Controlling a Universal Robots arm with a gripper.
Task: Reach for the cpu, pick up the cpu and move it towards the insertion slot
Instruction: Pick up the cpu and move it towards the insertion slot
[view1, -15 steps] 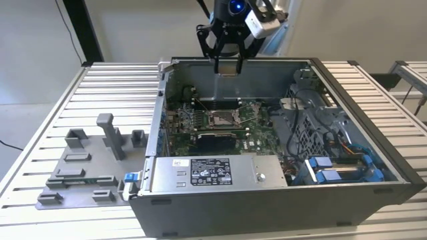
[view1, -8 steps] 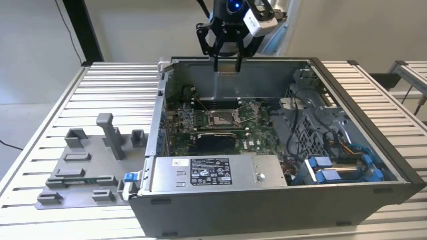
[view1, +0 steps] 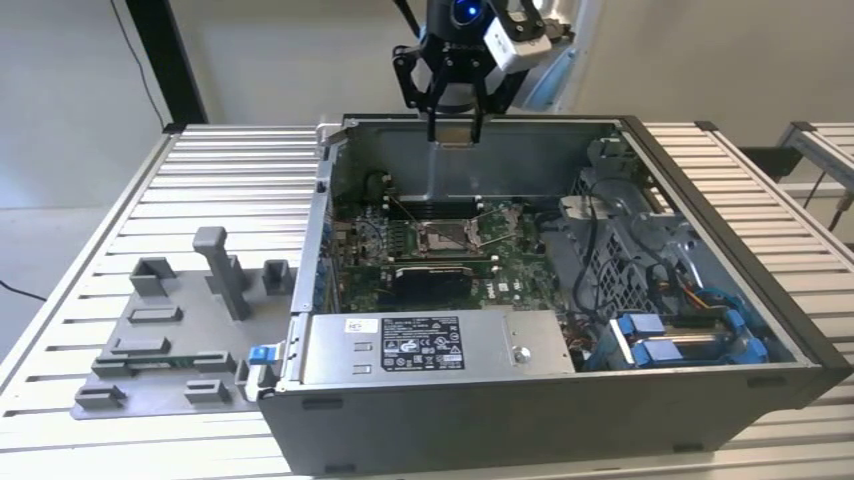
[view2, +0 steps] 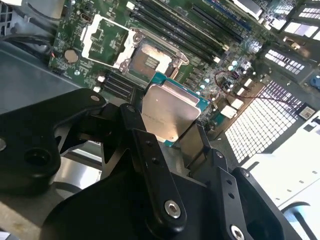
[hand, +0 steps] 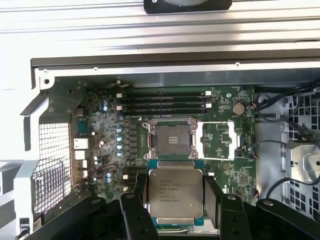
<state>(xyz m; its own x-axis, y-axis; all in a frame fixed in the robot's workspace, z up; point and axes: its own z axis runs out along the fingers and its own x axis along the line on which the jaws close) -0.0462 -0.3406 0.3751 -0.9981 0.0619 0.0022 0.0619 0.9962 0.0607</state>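
My gripper (view1: 455, 140) hangs above the inside of the open computer case, shut on the cpu (hand: 174, 192), a flat square chip with a silvery metal top. In both wrist views the chip sits between the black fingers (hand: 137, 200), seen also as the cpu (view2: 169, 112). The insertion slot (view1: 445, 236), a square socket with a shiny metal frame and dark centre, lies on the green board about straight below the gripper. The slot (hand: 171, 140) shows just beyond the held chip in the first wrist view, and the slot (view2: 149, 62) in the second wrist view.
The case (view1: 534, 400) stands on a slatted metal table (view1: 240, 170). A grey fixture plate (view1: 187, 330) with upright blocks lies on the exterior view's left. Cables and blue drive brackets (view1: 681, 340) fill the case's right part. A power supply (view1: 427, 345) sits at its front.
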